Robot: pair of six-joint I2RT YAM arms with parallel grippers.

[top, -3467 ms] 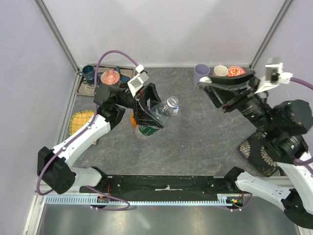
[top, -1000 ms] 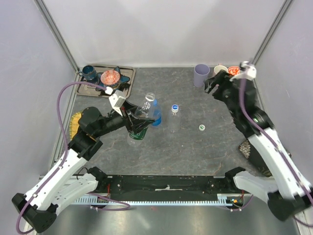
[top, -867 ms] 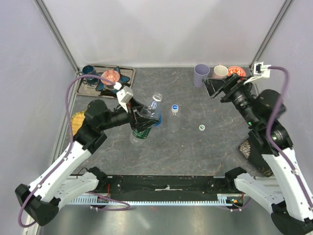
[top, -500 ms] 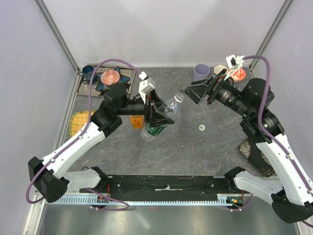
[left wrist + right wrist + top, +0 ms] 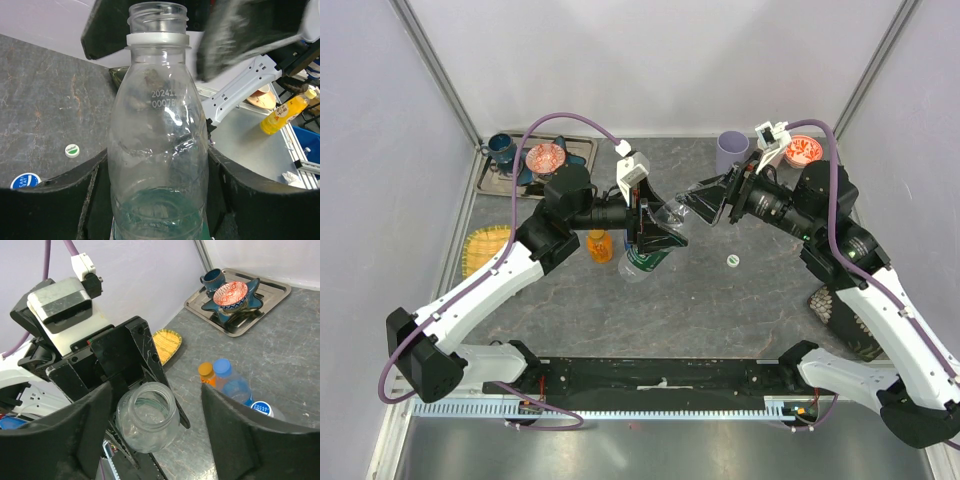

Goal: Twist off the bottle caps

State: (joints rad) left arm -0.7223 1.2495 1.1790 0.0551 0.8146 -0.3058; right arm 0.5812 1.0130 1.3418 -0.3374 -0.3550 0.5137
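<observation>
My left gripper (image 5: 648, 232) is shut on a clear bottle (image 5: 662, 224) with a green label, holding it off the table and tilted toward the right. Its mouth (image 5: 157, 10) is open, with no cap on it. The right gripper (image 5: 156, 390) is open, one finger (image 5: 75, 435) on each side of that mouth, not touching it. On the table behind stand an orange bottle (image 5: 205, 371), a blue-capped bottle (image 5: 234, 386) and a blue-and-white cap (image 5: 261, 409) on a bottle I barely see. A green cap (image 5: 731, 261) lies loose on the table.
A lilac cup (image 5: 730, 152), a beige cup and a red bowl (image 5: 802, 150) stand at the back right. The metal tray (image 5: 575, 150) at the back left holds a blue mug (image 5: 501, 146) and a red bowl (image 5: 546, 157). A yellow woven mat (image 5: 485, 245) lies at the left.
The left arm has lowered the clear bottle a little and tilted its mouth to the right. The right gripper has swung in from the back right to that mouth.
</observation>
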